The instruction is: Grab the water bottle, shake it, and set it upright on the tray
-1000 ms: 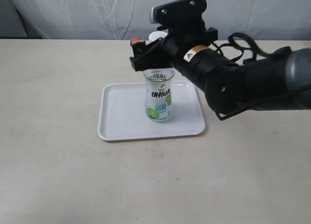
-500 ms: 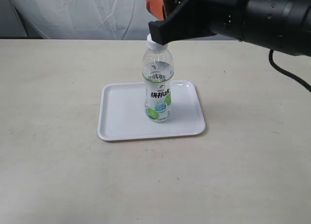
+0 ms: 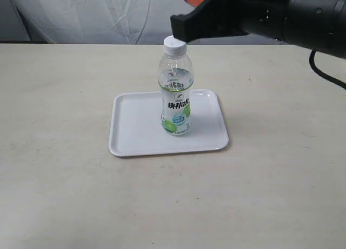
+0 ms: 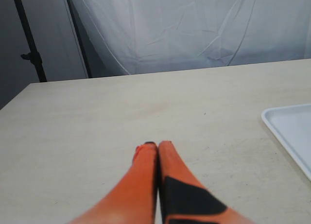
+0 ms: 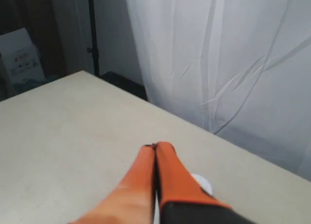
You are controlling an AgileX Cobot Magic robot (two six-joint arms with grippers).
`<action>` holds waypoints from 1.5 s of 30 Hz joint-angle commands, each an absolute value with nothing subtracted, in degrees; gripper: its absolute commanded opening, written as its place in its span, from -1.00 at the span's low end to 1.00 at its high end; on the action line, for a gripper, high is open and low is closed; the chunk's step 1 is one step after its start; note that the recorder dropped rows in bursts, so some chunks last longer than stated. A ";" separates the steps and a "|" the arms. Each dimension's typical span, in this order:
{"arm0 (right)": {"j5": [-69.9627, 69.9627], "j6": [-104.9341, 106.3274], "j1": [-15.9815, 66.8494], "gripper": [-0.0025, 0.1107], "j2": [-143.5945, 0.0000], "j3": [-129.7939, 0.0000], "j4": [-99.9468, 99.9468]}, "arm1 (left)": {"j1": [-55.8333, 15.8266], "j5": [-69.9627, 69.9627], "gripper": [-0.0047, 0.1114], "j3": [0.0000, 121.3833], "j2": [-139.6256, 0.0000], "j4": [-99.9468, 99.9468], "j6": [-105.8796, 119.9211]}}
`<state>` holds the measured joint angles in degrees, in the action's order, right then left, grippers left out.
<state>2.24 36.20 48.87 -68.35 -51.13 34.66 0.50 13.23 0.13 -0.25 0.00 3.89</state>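
While water bottle [image 3: 176, 98] occupies tray [image 3: 135, 131], right claw [image 5: 155, 147] overhangs.

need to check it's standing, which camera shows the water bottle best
The exterior view: the whole water bottle stands upright on the tray. The right wrist view catches only its white cap; the left wrist view shows none of it.

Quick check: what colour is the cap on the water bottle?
White. The cap on the water bottle shows best in the exterior view.
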 commanded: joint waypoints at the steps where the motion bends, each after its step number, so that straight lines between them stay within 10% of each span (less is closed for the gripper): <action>1: 8.50 36.71 48.24 -0.95 -66.51 -51.20 34.50 | 0.46 13.25 -0.92 0.00 0.00 0.00 3.64; 19: -9.04 34.92 8.21 -0.95 -33.53 -35.11 38.00 | 0.46 13.25 -0.92 0.00 0.00 0.00 3.64; 45: -15.23 -1.60 -2.65 -0.95 0.00 0.00 4.45 | 0.46 13.25 -0.92 0.00 0.00 0.00 3.64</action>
<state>-14.80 1.93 -2.30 -0.95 -1.24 8.09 0.50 13.23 0.13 -0.25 0.00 3.89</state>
